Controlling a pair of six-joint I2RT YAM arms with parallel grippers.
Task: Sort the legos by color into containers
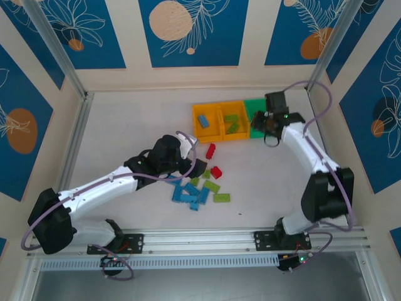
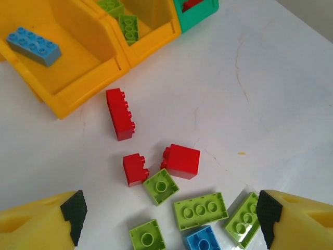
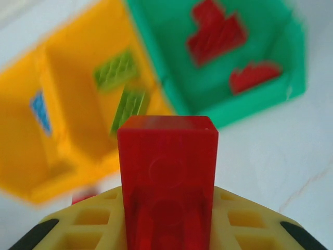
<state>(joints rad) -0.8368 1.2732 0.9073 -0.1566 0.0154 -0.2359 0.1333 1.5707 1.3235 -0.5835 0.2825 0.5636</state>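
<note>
From above, the right end effector sits by the green bin. The left end effector hangs over loose legos on the tabletop.

Left wrist: its fingers are wide apart, holding nothing.

Right wrist: the right end effector squeezes a red lego near the green bin.

Tabletop was plain white, faintly scuffed. Walls were cream, carrying blue panels with orange circles and white leaf outlines. Aluminium posts stood at both back corners, and an aluminium rail ran along the near edge. Light was soft and even.
</note>
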